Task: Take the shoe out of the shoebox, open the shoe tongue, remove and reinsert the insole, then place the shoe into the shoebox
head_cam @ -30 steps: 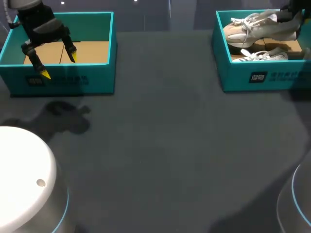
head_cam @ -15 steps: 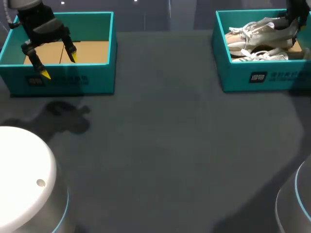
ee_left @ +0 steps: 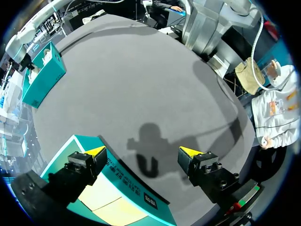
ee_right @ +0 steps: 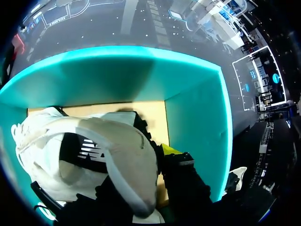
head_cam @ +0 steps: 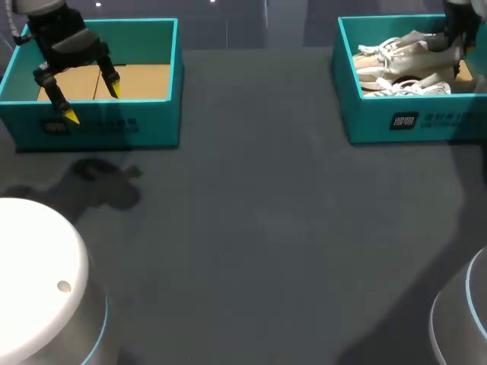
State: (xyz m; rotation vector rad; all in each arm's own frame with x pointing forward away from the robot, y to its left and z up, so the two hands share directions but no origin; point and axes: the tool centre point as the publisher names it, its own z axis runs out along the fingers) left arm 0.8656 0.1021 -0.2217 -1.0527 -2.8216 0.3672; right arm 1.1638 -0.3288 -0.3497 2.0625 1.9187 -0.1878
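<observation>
Right fingers [ee_right: 170, 150] clenched on heel of white shoe [head_cam: 415, 47], inside teal shoebox [head_cam: 380, 114], upper right of head view. Shoe rests atop second shoe [head_cam: 415, 88]. Left fingers [head_cam: 71, 116] released, over front wall of second teal box [head_cam: 152, 114], upper left. Dark grey bench [head_cam: 251, 228] between boxes.

The shoe [head_cam: 411, 50] has sunk lower — down into the shoebox [head_cam: 367, 122].
</observation>
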